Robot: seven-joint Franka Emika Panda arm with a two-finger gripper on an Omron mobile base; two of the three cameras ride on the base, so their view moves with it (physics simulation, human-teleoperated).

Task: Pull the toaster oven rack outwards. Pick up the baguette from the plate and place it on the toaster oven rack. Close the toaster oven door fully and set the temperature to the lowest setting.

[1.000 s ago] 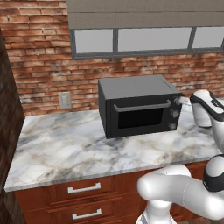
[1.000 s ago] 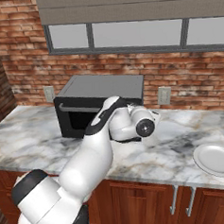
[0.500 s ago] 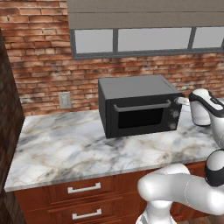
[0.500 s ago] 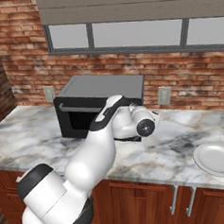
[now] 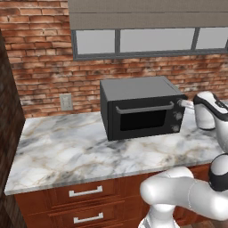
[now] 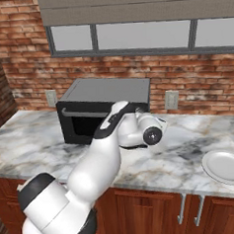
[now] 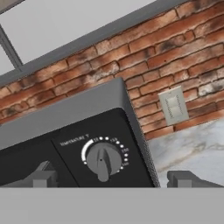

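Our gripper (image 7: 111, 179), jaws spread and empty, has hardly moved in front of the temperature knob (image 7: 103, 161) at twelve o'clock; the toaster oven door (image 5: 144, 119) is closed.

Home kitchen: white-grey marble counter (image 5: 67, 151) over reddish wooden drawers (image 5: 84, 200), red brick wall (image 5: 40, 67) with grey-framed window (image 5: 133, 40) at 12 o'clock, boxy dark toaster oven (image 5: 140, 107) centre.

A marble countertop (image 5: 67, 151) runs below a red brick wall (image 5: 35, 67), and in that wall, above the countertop, sits a grey-framed window (image 5: 133, 40) with a grey blind above it. Two wall outlets (image 5: 66, 102) (image 6: 171, 100) are set in the brick just above the countertop; a white plate (image 6: 226, 166) lies on the countertop's right end, and wooden drawers with silver handles (image 5: 84, 192) sit under it
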